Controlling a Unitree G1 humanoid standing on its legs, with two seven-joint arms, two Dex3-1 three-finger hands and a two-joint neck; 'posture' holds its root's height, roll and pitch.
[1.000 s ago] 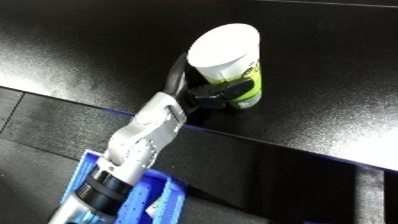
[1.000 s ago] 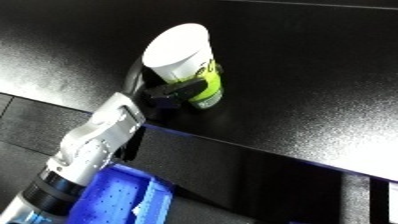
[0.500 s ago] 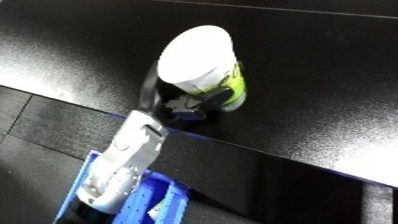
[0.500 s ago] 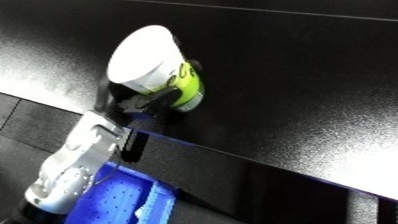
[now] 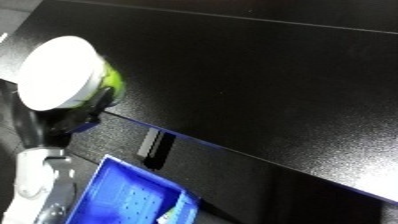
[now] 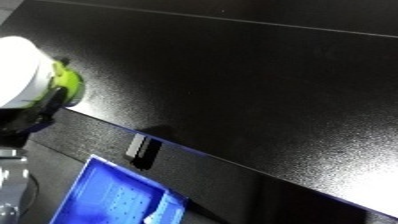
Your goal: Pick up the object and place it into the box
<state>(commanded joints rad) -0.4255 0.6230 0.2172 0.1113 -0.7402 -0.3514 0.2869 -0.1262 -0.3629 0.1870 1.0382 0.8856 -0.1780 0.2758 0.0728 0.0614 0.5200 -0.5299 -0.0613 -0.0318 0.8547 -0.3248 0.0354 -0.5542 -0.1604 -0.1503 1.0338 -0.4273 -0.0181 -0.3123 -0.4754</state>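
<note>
The white-and-green cup [image 5: 62, 75], clasped by the left hand's [image 5: 67, 117] curled black fingers, hangs over the near edge of the black, speckled table [image 5: 266, 85], the blue bin [image 5: 124, 197] below.

Cup [image 5: 62, 75], white with a green band, gripped in left hand [image 5: 75, 114], has moved from over the table [image 5: 266, 75] toward its left edge, nearer blue bin [image 5: 124, 200].

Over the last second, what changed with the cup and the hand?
The left hand stays curled round the white and green cup and has carried it leftward, off the black table top toward its near edge, closer to the blue bin. Part of the shift is camera motion. Nothing was let go.
</note>
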